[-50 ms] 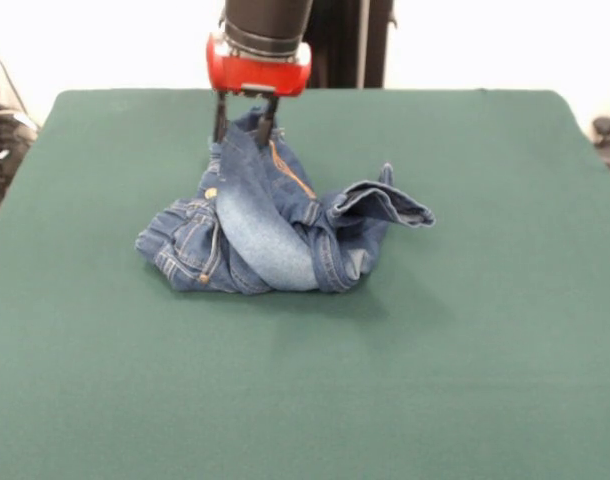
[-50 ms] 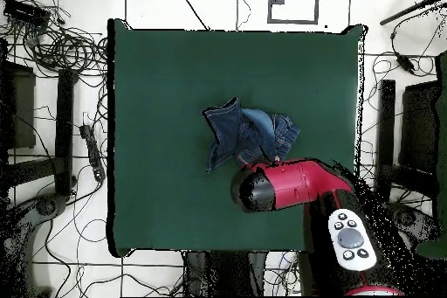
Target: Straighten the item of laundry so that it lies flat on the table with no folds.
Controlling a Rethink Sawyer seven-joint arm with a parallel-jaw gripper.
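Observation:
The item of laundry (image 1: 270, 225), a small pair of blue jeans, sits bunched and folded on the green table (image 1: 465, 330), left of centre toward the far side. One part of it is drawn up into a peak between the fingers of my gripper (image 1: 245, 120), which stands straight above it and is open around the cloth. A cuffed leg end sticks out to the right. In the overhead view the jeans (image 2: 249, 133) lie mid-table (image 2: 166, 67), and the red arm (image 2: 292, 185) covers the gripper.
Green cloth stretches wide on all sides of the jeans. Cables and black stands lie on the floor (image 2: 61, 67) beyond the table's edges.

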